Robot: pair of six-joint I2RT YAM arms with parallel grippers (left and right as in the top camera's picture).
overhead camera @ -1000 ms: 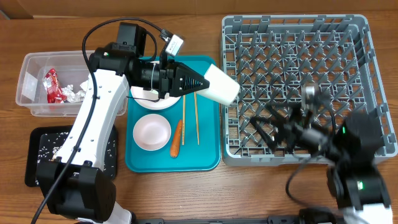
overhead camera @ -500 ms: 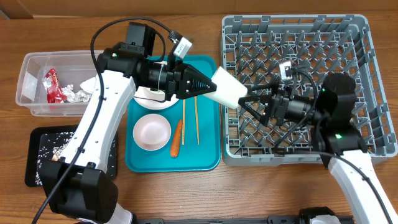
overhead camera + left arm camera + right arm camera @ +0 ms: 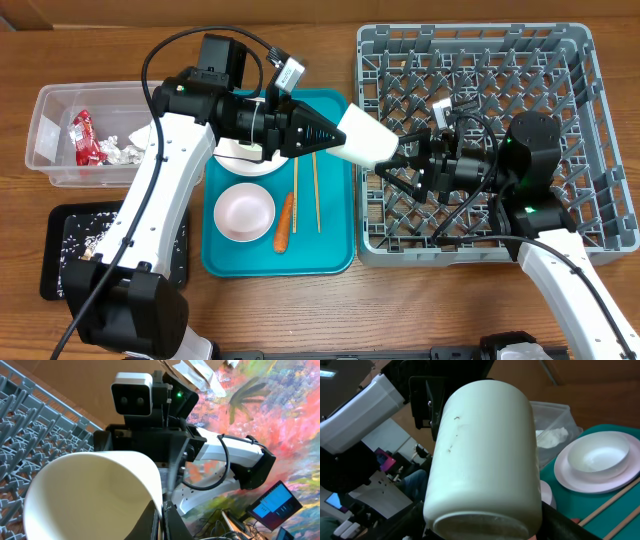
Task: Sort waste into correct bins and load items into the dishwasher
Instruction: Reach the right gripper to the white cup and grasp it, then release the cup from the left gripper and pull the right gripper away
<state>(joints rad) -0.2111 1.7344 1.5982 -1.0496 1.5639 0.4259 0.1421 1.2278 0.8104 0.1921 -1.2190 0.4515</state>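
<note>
Over the left edge of the large grey plastic peg rack, the left gripper pinches the small white cup by its rim while the right gripper straddles its base, contact unclear.

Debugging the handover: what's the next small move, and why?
Probably close the right gripper on the base of the white cup before anything lets go. The left gripper pinches the cup's rim in mid-air beside the dish rack. The right jaws straddle the closed end, but a firm grip isn't evident.
</note>
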